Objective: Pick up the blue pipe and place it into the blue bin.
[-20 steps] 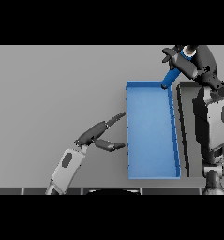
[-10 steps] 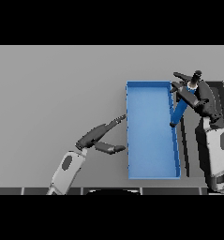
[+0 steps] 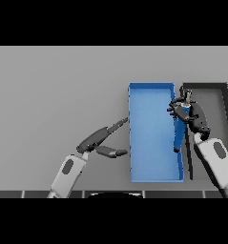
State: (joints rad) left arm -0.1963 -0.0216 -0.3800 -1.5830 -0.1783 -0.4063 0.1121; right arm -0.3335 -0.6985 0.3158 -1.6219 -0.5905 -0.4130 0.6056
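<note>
At nine o'clock of the blue bin [image 3: 151, 143], our left hand [image 3: 102, 138] rests idle, fingers straight and spread. At three o'clock, our right hand [image 3: 191, 114] grips the blue pipe [image 3: 180, 131], which hangs over the bin's right wall. We judge a release here risks it catching the rim and tipping outside.
</note>
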